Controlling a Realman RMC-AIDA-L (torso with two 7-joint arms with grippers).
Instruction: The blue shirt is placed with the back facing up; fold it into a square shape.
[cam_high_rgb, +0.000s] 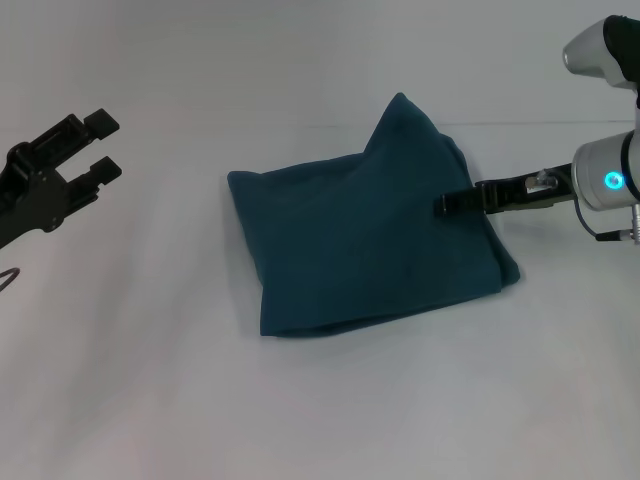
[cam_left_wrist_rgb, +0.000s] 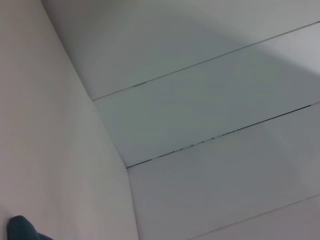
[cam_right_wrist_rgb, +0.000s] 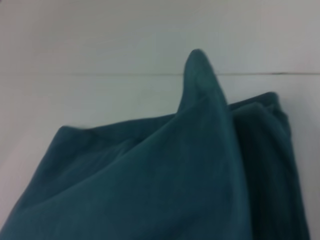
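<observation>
Lying folded squarish, blue shirt (cam_high_rgb: 360, 240) — one corner peaked — right hand (cam_high_rgb: 447, 204) open at its side.

Folded blue shirt (cam_high_rgb: 360, 235) on white table (cam_high_rgb: 150, 380)

Head view: looks forward and down from above onto the white table (cam_high_rgb: 150, 400), taking in the whole blue shirt (cam_high_rgb: 360, 250) and both arms.
Left wrist view: faces away toward pale wall panels (cam_left_wrist_rgb: 210, 115); only a shirt corner shows.
Right wrist view: very close, low over the shirt.
Shared: the shirt's raised peak.
</observation>
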